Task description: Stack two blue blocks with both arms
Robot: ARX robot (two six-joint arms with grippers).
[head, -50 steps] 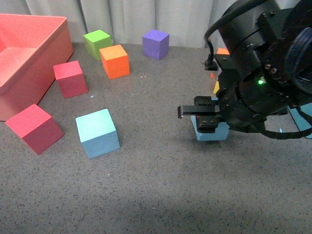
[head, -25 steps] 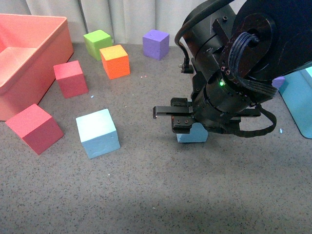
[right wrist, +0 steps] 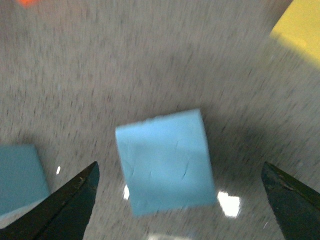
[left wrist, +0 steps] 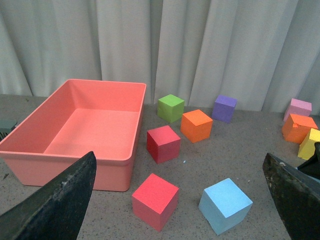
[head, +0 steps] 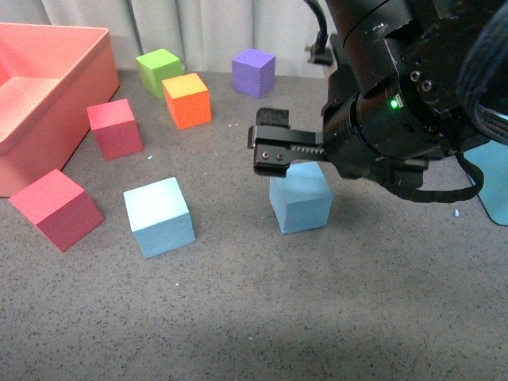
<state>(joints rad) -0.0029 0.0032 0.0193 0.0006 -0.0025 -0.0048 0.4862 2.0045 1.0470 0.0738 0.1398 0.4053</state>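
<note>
Two blue blocks rest on the grey table, one at the left (head: 159, 216) and one in the middle (head: 300, 198). My right gripper (head: 274, 143) hangs open just above the middle block without touching it. The right wrist view is blurred. There that block (right wrist: 165, 162) lies between the spread fingers (right wrist: 65, 205) of the right gripper (right wrist: 180, 165), with the other blue block (right wrist: 17, 175) at the picture's edge. My left gripper (left wrist: 178, 157) is open and empty, out of the front view. It looks from a distance at the left blue block (left wrist: 225, 205).
A pink bin (head: 48, 87) stands at the back left, with two red cubes (head: 55, 208) (head: 116, 127) near it. Orange (head: 187, 100), green (head: 159, 71) and purple (head: 253, 71) cubes sit at the back. A turquoise bin (head: 496, 186) is at the right edge.
The right arm has swept left, bringing the middle blue block leftward with it. Its gripper now stands higher, above the block, which sits free on the table.
</note>
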